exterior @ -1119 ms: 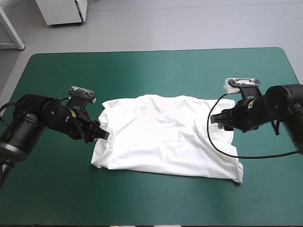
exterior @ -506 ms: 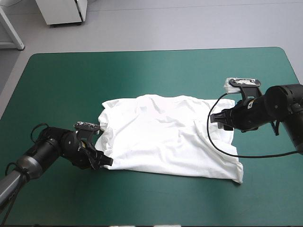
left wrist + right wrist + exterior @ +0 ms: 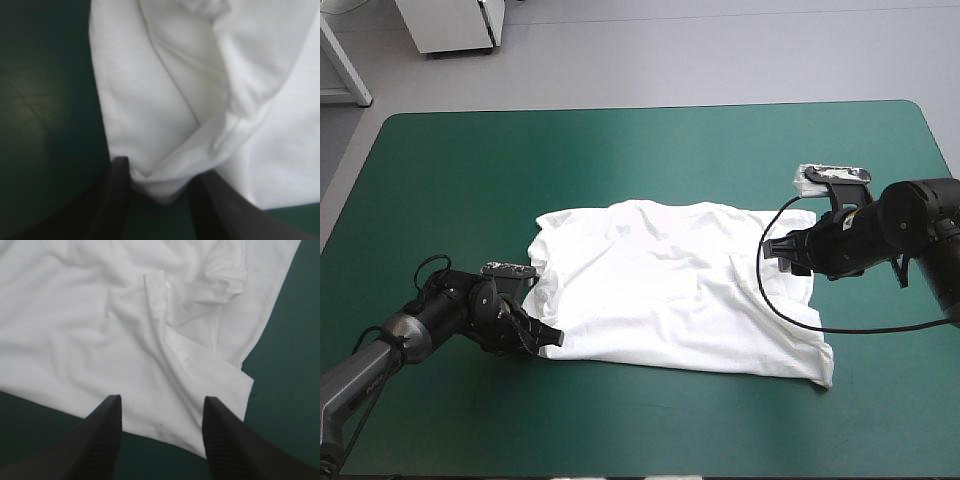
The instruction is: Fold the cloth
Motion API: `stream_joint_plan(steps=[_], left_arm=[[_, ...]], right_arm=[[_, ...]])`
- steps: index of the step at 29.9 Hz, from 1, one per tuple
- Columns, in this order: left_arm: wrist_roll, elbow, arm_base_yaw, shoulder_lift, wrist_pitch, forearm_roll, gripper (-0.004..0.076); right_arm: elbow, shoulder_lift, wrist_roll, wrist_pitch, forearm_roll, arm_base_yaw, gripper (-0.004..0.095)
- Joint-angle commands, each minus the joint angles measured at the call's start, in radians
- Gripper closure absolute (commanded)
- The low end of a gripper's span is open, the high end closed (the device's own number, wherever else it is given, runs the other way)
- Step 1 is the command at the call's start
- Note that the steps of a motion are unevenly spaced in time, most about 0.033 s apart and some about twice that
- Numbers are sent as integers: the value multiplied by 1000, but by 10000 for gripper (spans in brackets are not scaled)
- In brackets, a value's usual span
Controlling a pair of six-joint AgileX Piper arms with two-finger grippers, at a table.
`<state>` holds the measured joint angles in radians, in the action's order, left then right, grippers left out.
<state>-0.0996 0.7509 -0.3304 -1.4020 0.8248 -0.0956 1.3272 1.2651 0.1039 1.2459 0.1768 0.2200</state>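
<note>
The white T-shirt (image 3: 670, 290) lies spread on the teal-green cover, rumpled, with a fold near its right side. My left gripper (image 3: 548, 338) sits low at the shirt's near-left corner. In the left wrist view its fingers stand apart, and the bunched corner of the T-shirt (image 3: 200, 75) pokes in between the left gripper (image 3: 160, 172). My right gripper (image 3: 772, 250) hovers at the shirt's right edge. It is open, the right gripper (image 3: 162, 400) framing the T-shirt (image 3: 100, 315) edge below, with a folded sleeve flap ahead.
Bare teal-green cover (image 3: 620, 150) surrounds the shirt on all sides, widest toward the left edge. The left arm lies low along the near-left part of the table.
My left arm has swung down from the shirt's left sleeve area to its near-left corner and dropped lower. The right arm and the shirt have stayed put.
</note>
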Motion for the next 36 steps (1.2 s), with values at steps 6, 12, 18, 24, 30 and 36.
stream_joint_plan(steps=[6, 12, 18, 24, 30, 36], left_arm=[[-20, -8, -6, -56, -71, -10, 733], [-20, -8, -6, -56, -78, -10, 733], [-22, -8, -6, -56, -88, -13, 733], [-20, -8, -6, -56, -89, -13, 733], [-9, -8, -6, -56, -91, -13, 733], [-3, -8, -6, -56, -93, -13, 733]], right_arm=[[4, -30, 1, -28, -33, 1, 437], [-162, -61, 17, -28, -61, 1, 437], [-333, -73, 23, -31, -98, 1, 437], [-448, -73, 23, -97, -142, 1, 437], [-580, -68, 44, -222, -107, 1, 437], [-647, -53, 57, -337, -81, 1, 438]])
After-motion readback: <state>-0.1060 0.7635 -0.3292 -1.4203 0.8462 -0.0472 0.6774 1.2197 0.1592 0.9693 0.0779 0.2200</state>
